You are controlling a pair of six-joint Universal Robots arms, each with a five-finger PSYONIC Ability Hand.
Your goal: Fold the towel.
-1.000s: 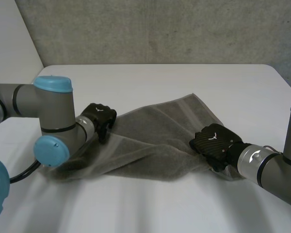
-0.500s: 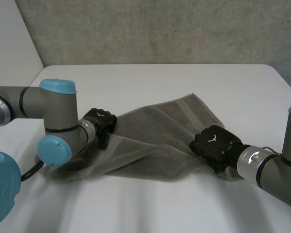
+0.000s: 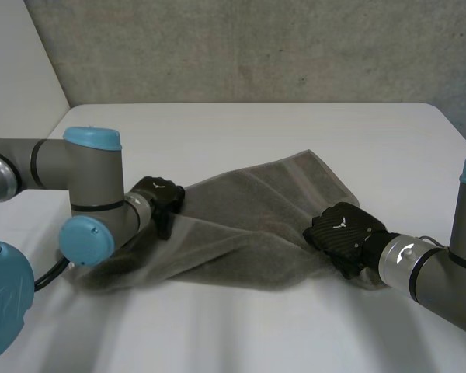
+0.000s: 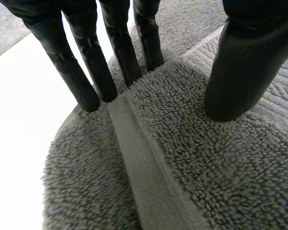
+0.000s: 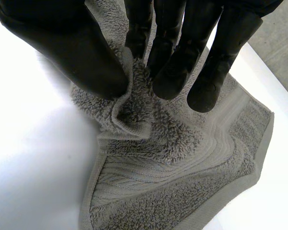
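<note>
A grey towel (image 3: 248, 225) lies rumpled across the middle of the white table (image 3: 295, 132). My left hand (image 3: 159, 198) is at the towel's left edge. In the left wrist view its straight fingers (image 4: 89, 72) stand against the hem of the towel (image 4: 197, 158). The thumb (image 4: 245, 62) presses on top, a wide strip of cloth away. My right hand (image 3: 342, 231) is at the towel's right end. In the right wrist view its thumb (image 5: 72, 52) and fingers (image 5: 177, 57) pinch a raised fold of the towel (image 5: 182, 182).
Bare white table stretches behind the towel to a grey wall (image 3: 256, 47). A strip of bare table also runs in front of the towel. My left arm's elbow (image 3: 85, 237) hangs low over the towel's left corner.
My left hand has sunk a little onto the towel's edge, and its fingers have drawn nearer the thumb. The right hand has kept its pinch and barely moved.
</note>
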